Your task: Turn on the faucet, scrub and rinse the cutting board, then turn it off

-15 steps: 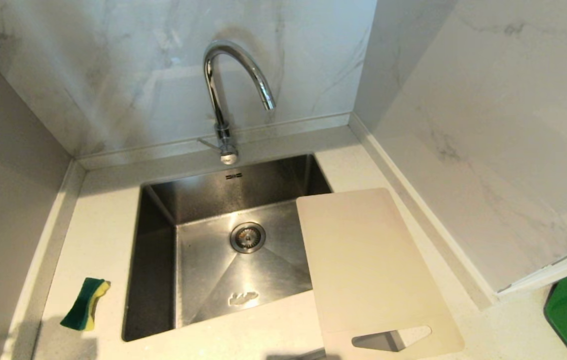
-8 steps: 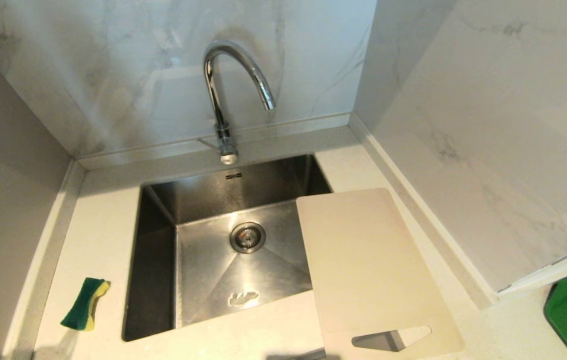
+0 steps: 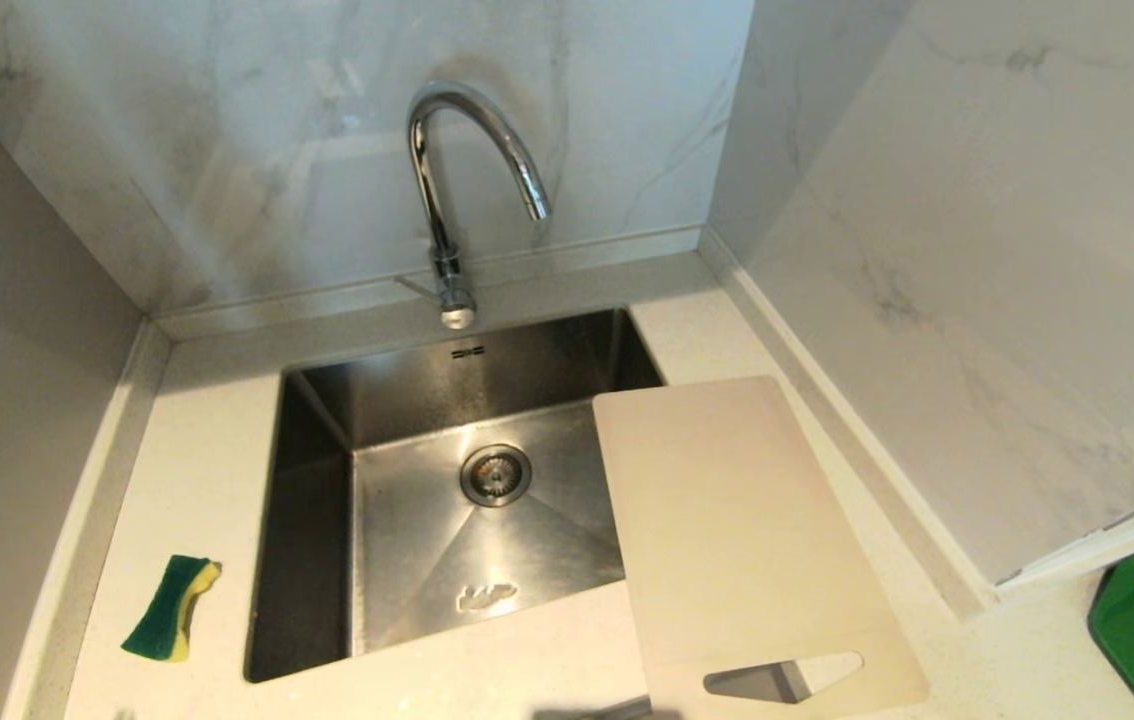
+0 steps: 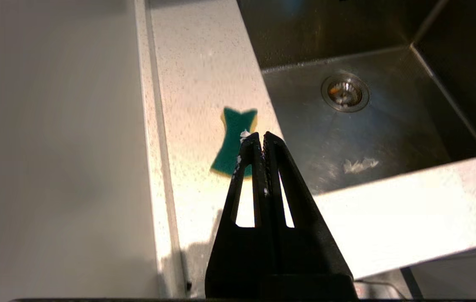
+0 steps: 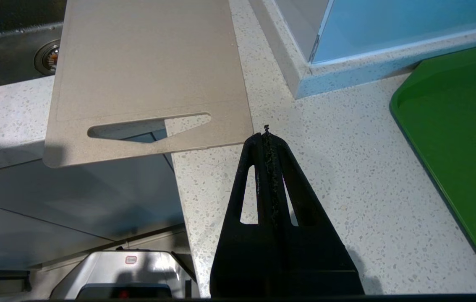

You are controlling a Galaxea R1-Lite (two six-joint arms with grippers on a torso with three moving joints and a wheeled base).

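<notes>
A tall chrome gooseneck faucet (image 3: 472,180) stands dry behind a square stainless-steel sink (image 3: 447,500), its thin side lever (image 3: 417,288) untouched and no water running, with the washing job apparently at its very start. The large off-white plastic cutting board (image 3: 742,540) with an elongated handle cutout lies flat on the pale speckled table (image 3: 197,470) to the sink's right, one long edge overhanging the basin and its handle end jutting past the table's front edge. A green-and-yellow scrubbing sponge (image 3: 170,607) rests on the table to the sink's left, well apart from the board.

Neither arm shows in the head view. The left gripper (image 4: 258,136), seen from its own wrist camera, hangs above the table's near-left edge with its black fingers (image 4: 249,167) pressed together and holding nothing; the sponge lies beyond and below their tips, with no contact visible. The right gripper (image 5: 266,134) hovers over bare table just beside the board's handle end, its fingers likewise clenched and empty, and a green tray (image 5: 460,138) sits off to that side.

The step in hand looks to be the opening reach. The next move likely calls for one arm to travel up to the lever at the faucet's base and nudge it, a small target demanding a careful approach.
</notes>
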